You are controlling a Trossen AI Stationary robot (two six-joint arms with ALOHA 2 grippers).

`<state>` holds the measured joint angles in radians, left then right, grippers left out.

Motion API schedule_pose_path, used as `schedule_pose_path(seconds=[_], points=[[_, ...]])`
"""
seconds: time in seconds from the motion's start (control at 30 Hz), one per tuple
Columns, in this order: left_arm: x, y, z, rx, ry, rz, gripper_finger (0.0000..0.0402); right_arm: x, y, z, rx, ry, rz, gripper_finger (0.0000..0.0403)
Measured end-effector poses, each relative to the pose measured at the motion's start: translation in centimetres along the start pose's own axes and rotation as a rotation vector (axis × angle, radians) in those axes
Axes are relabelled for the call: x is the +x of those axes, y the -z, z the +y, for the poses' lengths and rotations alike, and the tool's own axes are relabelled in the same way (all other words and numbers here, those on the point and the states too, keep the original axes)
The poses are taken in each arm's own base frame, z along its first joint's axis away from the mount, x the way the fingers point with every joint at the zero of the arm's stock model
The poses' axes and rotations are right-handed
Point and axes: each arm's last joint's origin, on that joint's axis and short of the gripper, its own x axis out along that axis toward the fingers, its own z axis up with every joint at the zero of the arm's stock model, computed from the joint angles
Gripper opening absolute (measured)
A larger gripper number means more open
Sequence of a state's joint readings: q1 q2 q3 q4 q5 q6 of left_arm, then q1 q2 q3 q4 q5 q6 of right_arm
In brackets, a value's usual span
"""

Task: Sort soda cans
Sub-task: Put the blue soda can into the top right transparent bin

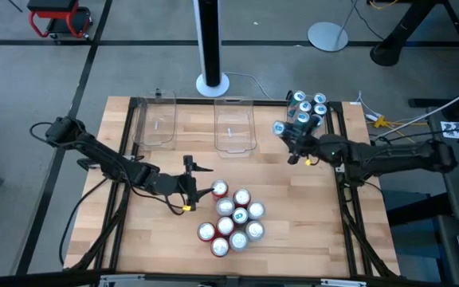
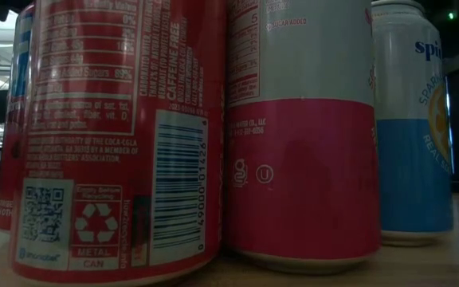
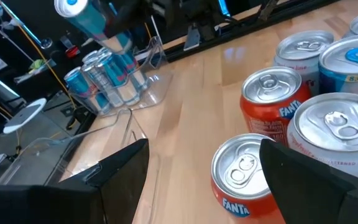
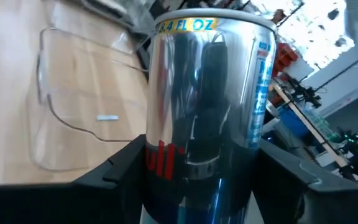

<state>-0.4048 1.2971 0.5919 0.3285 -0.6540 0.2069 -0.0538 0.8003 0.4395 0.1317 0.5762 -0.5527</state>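
The right gripper (image 4: 197, 168) is clamped on a slim silver-and-blue can (image 4: 207, 106), its two dark fingers (image 4: 120, 168) pressed against the can's sides. From above, this held can (image 1: 280, 127) sits at the gripper's tip, just beside a tight group of blue cans (image 1: 307, 106) standing in a clear bin at the table's far right corner. Two more clear bins (image 1: 235, 126) lie near the far edge toward the middle, apart from that group.

Near the table's front middle stands a cluster of cans (image 1: 233, 222) with silver tops, red and silver-and-red bodies among them, touching one another. The left gripper (image 1: 200, 190) hangs just beside the cluster's left edge, its fingers spread and holding nothing. Its wrist view shows an orange can (image 3: 244, 177) between the spread fingers (image 3: 120, 171), not touched by either, with another orange can (image 3: 272, 102) just behind it
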Motion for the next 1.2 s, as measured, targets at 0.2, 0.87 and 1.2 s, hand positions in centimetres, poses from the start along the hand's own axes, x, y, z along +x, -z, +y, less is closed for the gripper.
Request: schedule_pose_path(seconds=[0.2, 0.87, 1.2], points=[[-0.1, 0.0, -0.1, 0.002, 0.010, -0.005, 0.0294, 0.3, 2.7, 0.3, 0.072, 0.111, -0.028, 0.0225], [-0.1, 0.0, -0.2, 0.006, 0.031, -0.006, 0.0294, 0.2, 8.4, 1.6, 0.208, 0.235, 0.018, 0.0225], [-0.1, -0.1, -0.2, 0.002, 0.030, -0.011, 0.0294, -0.3, 9.4, 2.1, 0.317, 0.246, -0.025, 0.0225]])
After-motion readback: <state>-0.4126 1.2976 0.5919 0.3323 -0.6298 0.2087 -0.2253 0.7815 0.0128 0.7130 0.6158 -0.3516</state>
